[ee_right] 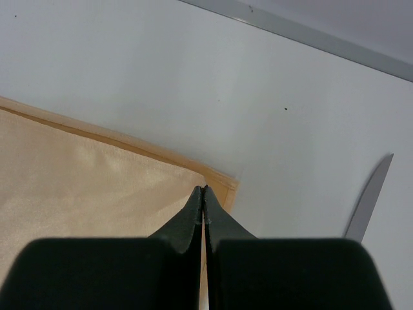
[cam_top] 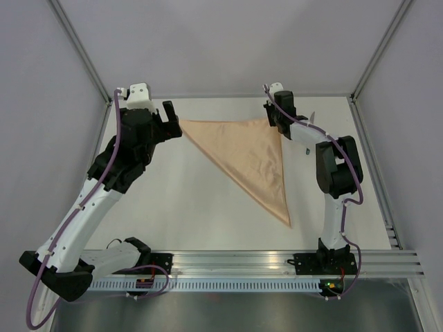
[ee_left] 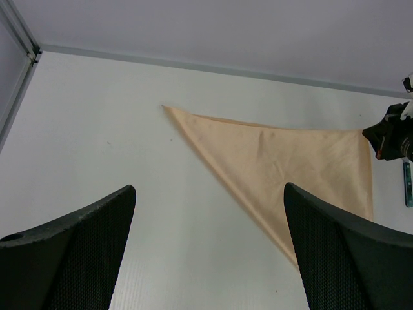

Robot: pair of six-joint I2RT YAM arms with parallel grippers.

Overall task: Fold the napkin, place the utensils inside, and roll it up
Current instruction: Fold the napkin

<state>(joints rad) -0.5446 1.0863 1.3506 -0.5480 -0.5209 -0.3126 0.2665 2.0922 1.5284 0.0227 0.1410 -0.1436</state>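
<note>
The peach-orange napkin (cam_top: 252, 155) lies folded into a triangle on the white table, its long folded edge running from far left to near right. My right gripper (ee_right: 203, 189) is shut at the napkin's far right corner (ee_right: 219, 184), and the upper layer's corner ends right between its tips. My left gripper (ee_left: 210, 190) hangs open above bare table just left of the napkin's far left point (ee_left: 169, 108), with nothing between its fingers. A knife blade (ee_right: 369, 197) lies on the table right of the right gripper; the rest of the utensils are hidden.
A metal frame rail (cam_top: 228, 97) borders the table's far edge, with posts at both far corners. A small blue-green object (ee_left: 408, 183) lies by the right arm (cam_top: 336, 166). Bare white table (cam_top: 208, 214) stretches between the napkin and the arm bases.
</note>
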